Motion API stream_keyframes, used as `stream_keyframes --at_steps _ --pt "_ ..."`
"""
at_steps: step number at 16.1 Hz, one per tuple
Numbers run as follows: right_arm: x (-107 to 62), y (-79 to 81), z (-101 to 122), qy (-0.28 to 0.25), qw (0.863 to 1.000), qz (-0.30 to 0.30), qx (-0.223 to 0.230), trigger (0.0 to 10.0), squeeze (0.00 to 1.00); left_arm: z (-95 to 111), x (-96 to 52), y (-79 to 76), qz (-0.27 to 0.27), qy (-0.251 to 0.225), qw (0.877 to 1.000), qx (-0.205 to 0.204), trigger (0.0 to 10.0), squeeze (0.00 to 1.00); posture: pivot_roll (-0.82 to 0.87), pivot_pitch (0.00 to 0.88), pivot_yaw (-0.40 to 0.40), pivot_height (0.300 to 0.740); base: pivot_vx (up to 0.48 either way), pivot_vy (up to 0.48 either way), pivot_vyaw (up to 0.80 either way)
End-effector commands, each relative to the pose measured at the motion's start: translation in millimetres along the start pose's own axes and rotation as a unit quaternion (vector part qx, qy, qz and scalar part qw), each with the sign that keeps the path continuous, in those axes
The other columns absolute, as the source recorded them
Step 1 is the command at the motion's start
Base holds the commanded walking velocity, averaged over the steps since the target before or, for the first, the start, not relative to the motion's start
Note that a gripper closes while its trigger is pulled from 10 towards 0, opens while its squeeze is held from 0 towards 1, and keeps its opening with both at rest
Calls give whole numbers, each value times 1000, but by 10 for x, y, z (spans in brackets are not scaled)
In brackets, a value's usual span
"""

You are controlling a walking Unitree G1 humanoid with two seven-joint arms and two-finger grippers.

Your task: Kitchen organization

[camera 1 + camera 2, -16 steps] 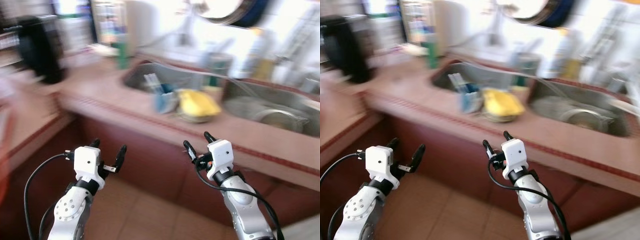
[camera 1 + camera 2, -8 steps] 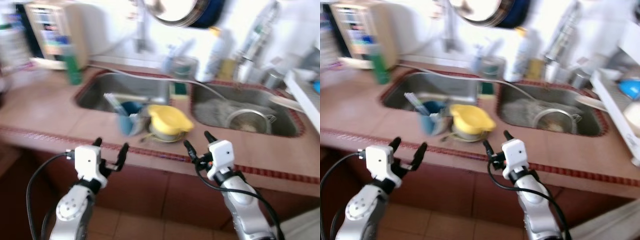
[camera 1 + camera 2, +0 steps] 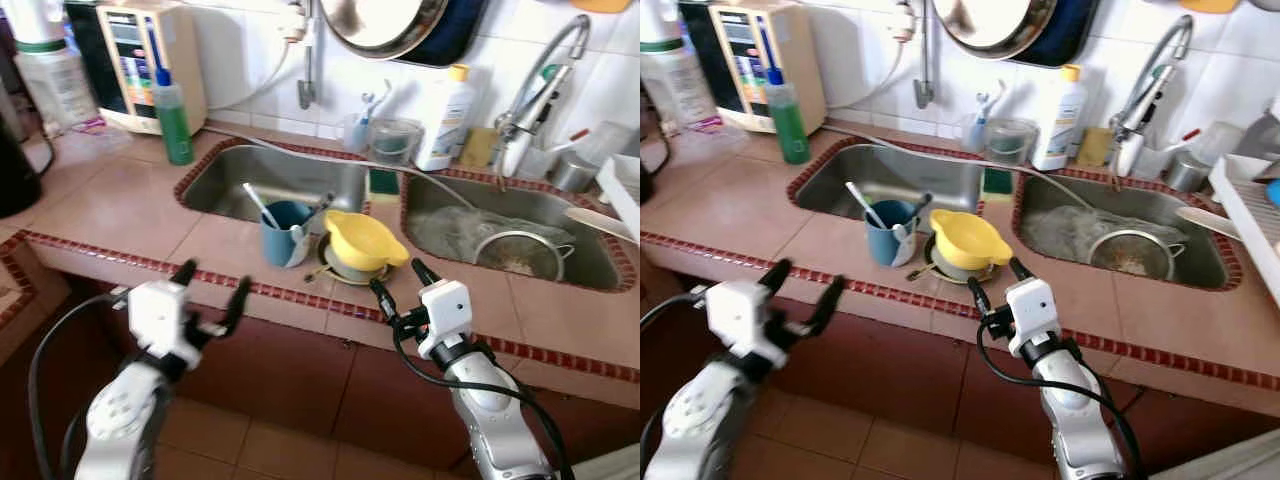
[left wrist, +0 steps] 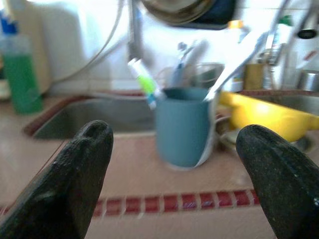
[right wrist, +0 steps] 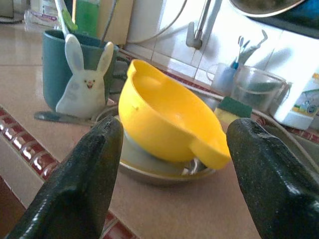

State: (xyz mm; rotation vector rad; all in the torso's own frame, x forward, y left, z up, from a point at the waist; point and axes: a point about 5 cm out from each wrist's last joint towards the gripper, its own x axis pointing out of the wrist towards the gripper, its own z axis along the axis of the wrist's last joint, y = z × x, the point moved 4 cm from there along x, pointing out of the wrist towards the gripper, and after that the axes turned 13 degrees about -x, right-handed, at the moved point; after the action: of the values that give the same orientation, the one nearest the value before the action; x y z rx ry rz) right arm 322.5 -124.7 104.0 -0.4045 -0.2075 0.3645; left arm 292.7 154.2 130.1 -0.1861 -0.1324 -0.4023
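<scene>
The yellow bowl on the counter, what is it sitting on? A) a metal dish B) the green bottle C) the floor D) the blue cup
A: the yellow bowl rests tilted on a shallow metal dish on the counter, beside the blue cup, not on it.
</scene>
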Motion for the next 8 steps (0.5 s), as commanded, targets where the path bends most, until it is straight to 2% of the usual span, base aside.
stream_keyframes --at_steps 1,3,5,8 --pt "47 -137 125 -24 1000 -17 -11 10000 0 75 96 -155 -34 -5 999 16 10000 0 -104 0 -34 740 0 0 0" --pt "127 -172 215 -37 999 -6 -21 10000 0 126 240 -420 -72 -3 997 24 10000 0 -117 0 -22 740 0 0 0" --pt "189 -195 281 -48 999 6 -4 10000 0 143 284 -519 -86 -5 996 28 10000 0 -120 0 -17 740 0 0 0" --pt "297 -157 391 -71 994 63 44 10000 0 56 286 -537 -87 12 995 37 10000 0 -117 0 -16 740 0 0 0"
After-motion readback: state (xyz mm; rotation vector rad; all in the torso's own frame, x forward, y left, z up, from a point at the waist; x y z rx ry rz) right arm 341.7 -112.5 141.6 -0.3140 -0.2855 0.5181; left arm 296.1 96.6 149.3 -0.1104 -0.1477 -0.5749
